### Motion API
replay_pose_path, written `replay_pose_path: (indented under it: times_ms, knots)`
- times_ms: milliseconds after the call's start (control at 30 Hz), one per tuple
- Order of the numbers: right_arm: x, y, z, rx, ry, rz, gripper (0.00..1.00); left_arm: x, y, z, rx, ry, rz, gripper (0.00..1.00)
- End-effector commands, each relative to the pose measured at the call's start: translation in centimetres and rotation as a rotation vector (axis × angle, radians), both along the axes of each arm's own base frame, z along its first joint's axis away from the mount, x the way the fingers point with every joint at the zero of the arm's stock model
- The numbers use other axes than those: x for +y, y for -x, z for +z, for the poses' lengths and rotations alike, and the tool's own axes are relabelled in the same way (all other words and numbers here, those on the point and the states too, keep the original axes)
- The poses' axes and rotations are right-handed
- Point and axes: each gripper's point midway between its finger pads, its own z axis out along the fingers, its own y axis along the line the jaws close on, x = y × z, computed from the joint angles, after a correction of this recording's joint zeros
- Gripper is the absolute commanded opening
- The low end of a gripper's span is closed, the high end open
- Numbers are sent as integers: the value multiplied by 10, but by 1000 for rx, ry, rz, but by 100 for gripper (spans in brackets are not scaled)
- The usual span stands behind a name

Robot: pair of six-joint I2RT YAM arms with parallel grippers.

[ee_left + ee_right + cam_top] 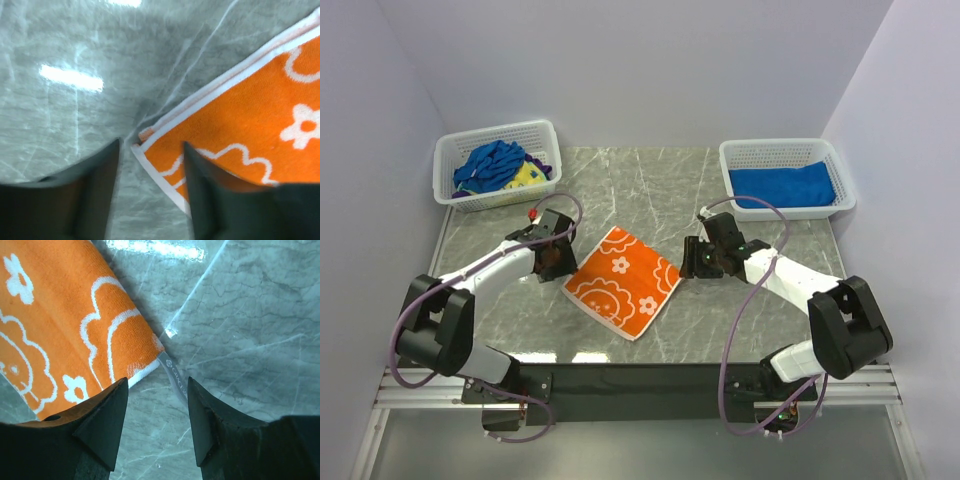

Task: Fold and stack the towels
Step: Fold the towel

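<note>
An orange towel [623,281] with white flower outlines lies folded on the marble table, between both arms. My left gripper [556,262] is open at its left corner; in the left wrist view the towel corner [150,145] sits between the open fingers [152,190]. My right gripper [691,261] is open at the towel's right corner; the right wrist view shows that corner [145,360] and its grey label [172,374] just ahead of the gripper [156,420]. A blue towel [782,184] lies in the right basket. A blue towel [490,165] and a yellow one [525,177] lie crumpled in the left basket.
A white mesh basket [448,165] stands at the back left and another white mesh basket [775,148] at the back right. White walls close in the table on three sides. Cables loop from both arms.
</note>
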Motion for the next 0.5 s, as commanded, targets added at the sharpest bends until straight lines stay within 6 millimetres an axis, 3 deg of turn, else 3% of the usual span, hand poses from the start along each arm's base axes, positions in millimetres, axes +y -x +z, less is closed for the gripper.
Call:
replay_pose_path:
  times_ms: [0, 33, 67, 167, 300, 467]
  knots:
    - [7, -13, 15, -69, -60, -13, 58, 2, -15, 23, -68, -22, 20, 62]
    - [8, -12, 16, -72, -64, -14, 58, 3, -15, 27, -77, -22, 24, 73]
    - [8, -12, 17, -74, -70, -16, 58, 4, -14, 33, -85, -29, 26, 78]
    - [11, -9, 21, -79, -100, -7, 57, 1, -11, 52, -119, -39, 15, 84]
    - [13, -8, 21, -81, -120, -14, 50, -23, -3, 65, -144, 7, -48, 80]
    - [24, -7, 20, -56, -189, -22, 48, -61, 11, 52, -124, 108, -140, 67]
